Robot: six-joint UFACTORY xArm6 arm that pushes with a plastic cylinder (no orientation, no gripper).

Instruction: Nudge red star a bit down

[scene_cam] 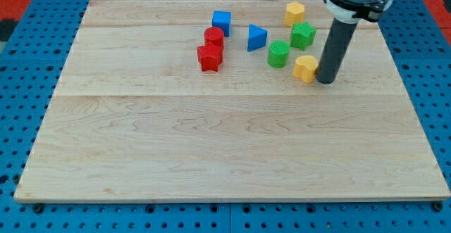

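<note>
End effector a bare rod, nothing to open or close; my tip [325, 82] down on the surface [211, 148], just right of the yellow block [306, 68], near touching. Red star [209, 58] well left of it, toward the view's top, touching the red cylinder [214, 37] above. Farther out: blue cube [222, 22], blue triangle [256, 37], two green blocks [278, 53] [303, 34], yellow hexagon [294, 13].
</note>
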